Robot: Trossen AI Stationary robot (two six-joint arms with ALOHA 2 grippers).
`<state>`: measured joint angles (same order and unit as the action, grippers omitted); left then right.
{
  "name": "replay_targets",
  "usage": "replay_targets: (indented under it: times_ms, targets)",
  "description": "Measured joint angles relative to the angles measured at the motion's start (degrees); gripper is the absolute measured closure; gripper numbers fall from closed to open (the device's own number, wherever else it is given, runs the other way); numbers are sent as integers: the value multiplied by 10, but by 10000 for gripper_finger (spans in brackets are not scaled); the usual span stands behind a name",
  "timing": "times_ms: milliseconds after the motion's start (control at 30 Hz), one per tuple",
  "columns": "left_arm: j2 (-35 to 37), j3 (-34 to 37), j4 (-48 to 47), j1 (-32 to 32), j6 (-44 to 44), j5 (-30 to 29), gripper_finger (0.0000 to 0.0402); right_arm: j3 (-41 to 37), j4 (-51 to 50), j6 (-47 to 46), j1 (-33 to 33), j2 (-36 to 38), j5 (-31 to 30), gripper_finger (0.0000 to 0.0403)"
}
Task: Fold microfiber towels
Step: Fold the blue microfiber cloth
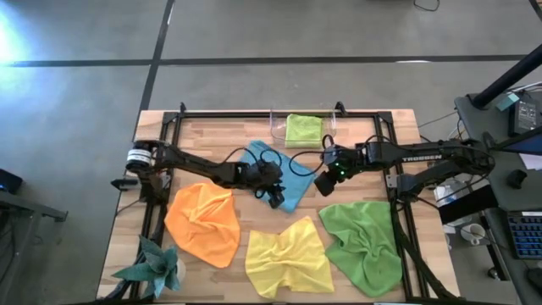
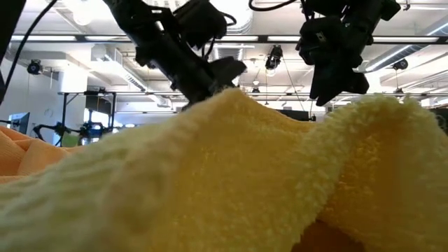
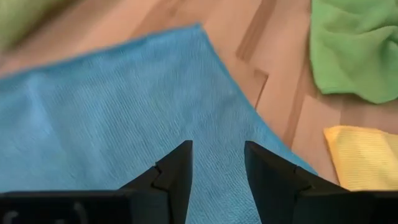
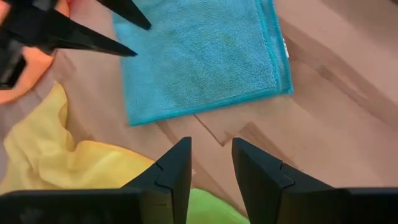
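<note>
A blue towel lies folded flat on the wooden table's middle. My left gripper is open over the towel's near left part, with nothing between its fingers. My right gripper is open over bare wood just right of the blue towel. An orange towel, a yellow towel and a darker green towel lie crumpled along the near side. A lime green towel lies folded in a clear container at the far edge. In the low view the yellow towel hides the tabletop.
A teal spiky ornament stands at the near left corner. The clear container sits at the far middle. A black frame runs around the table. Bare wood shows at the far left and around the blue towel.
</note>
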<state>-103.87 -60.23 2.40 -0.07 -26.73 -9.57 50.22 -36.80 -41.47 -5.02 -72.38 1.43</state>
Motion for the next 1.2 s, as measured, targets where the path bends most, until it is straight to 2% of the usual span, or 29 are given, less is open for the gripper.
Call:
replay_targets:
  times_ms: [300, 533, 833, 1033, 1200]
  targets:
    - [-50, 0, -4, -16, -73, 6, 272, 0, 0, 73, 0, 0, 0, 289]
    - [-59, -2, -47, -22, -67, 13, 272, 0, 0, 89, 0, 0, 0, 291]
    - [-55, -12, -179, -29, 101, 46, 272, -11, 0, 91, 0, 0, 0, 293]
    - [-52, -41, -343, -29, 231, 50, 272, -17, 1, 91, 0, 0, 0, 293]
    - [-42, -51, -408, -29, 318, 28, 272, -18, 4, 91, 0, 0, -2, 293]
